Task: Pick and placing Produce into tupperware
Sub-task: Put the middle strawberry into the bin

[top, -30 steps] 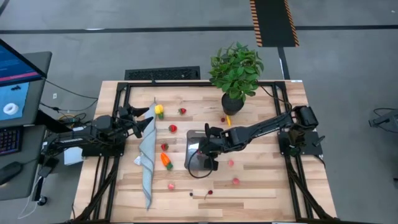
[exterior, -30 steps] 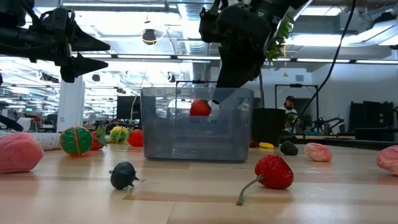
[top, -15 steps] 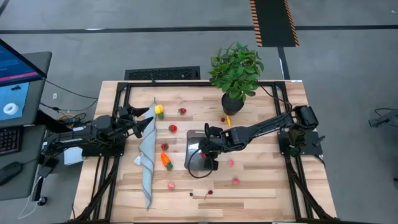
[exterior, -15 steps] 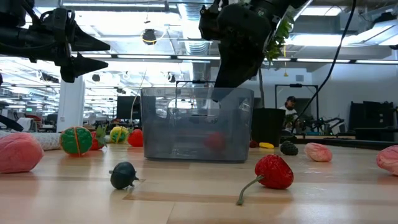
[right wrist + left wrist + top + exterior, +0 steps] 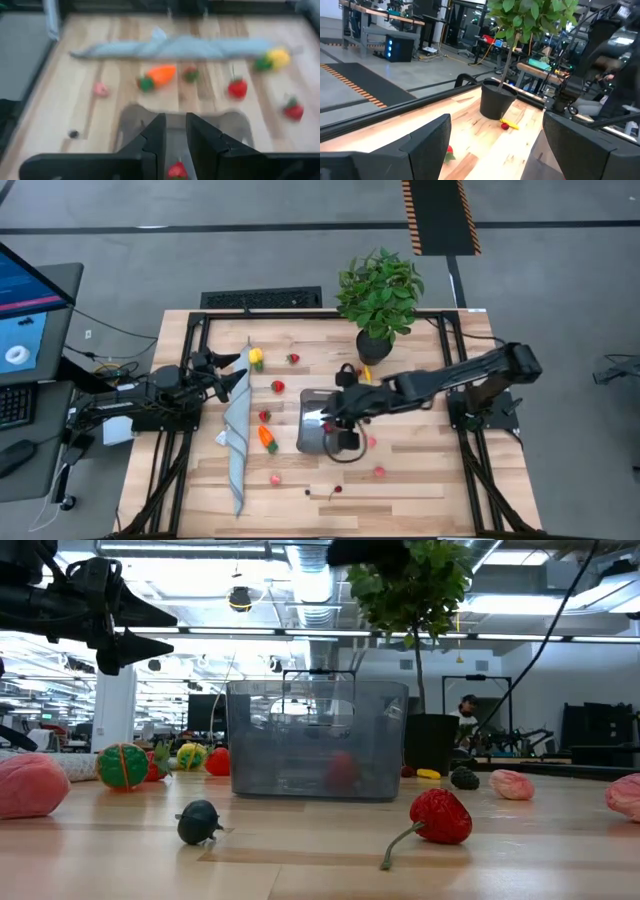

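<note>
The tupperware [image 5: 303, 435], a clear greyish box, stands mid-table; on its floor lies a red strawberry [image 5: 342, 768], seen too in the right wrist view [image 5: 176, 170]. My right gripper [image 5: 330, 420] hovers above the tupperware, narrowly open, with nothing between its fingers [image 5: 155, 140]. More produce rests on the wood: an orange carrot [image 5: 266, 437], a yellow piece [image 5: 256, 358], red berries [image 5: 277, 387] and pink pieces [image 5: 379, 471]. My left gripper [image 5: 235, 375] waits open at the table's left edge, level and clear of everything.
A long grey cloth strip [image 5: 237, 435] lies on the table's left side beside the carrot. A potted green plant [image 5: 380, 295] stands at the far edge. A stemmed strawberry [image 5: 440, 817] and a small dark berry [image 5: 199, 821] lie near the front edge.
My right gripper has let go of the red strawberry inside the tupperware; the strawberry has dropped to the box's floor. The gripper has then risen clear above the tupperware, tipping less steeply downward.
</note>
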